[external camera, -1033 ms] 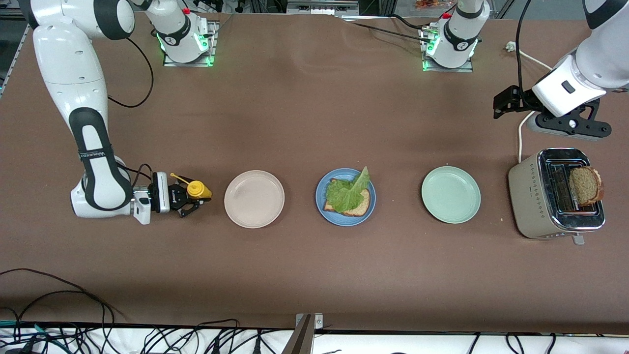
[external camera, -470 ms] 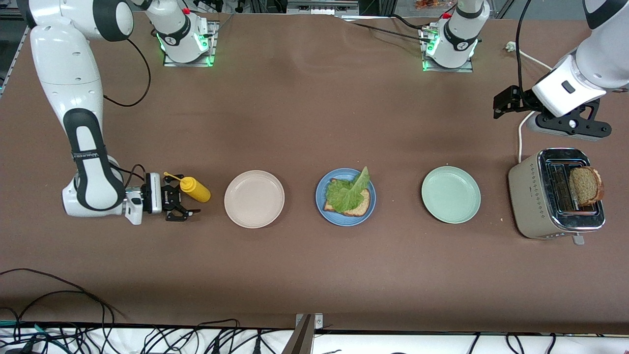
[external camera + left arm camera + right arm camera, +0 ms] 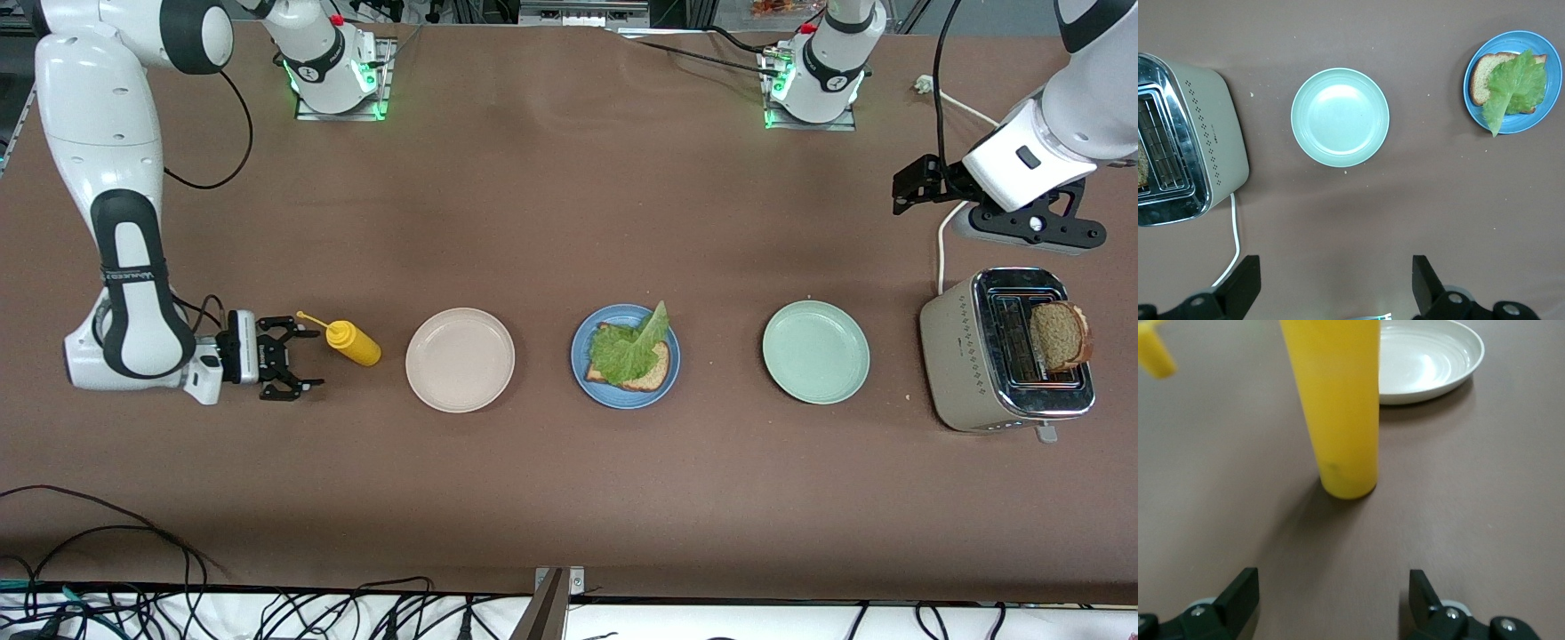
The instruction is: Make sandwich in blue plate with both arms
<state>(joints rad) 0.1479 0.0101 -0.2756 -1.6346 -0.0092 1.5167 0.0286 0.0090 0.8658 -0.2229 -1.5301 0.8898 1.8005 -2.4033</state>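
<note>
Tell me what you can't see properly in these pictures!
- Bottle: right wrist view cuts off its top at the edge.
- Toaster: left wrist view cuts it off at the edge, so its bread barely shows there.
- Bread slice on the blue plate: lettuce covers most of it in the front view.
- Left claw: the front view shows it side-on, so its tips are hard to tell apart.

brown table [image 3: 551,204]; black cables [image 3: 107,569] along edge

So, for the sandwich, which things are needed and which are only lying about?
Needed: round blue plate; brown bread slice and green lettuce leaf on it; second bread slice in the beige toaster.
Lying about: mint-green plate; off-white plate; yellow squeeze bottle.
</note>
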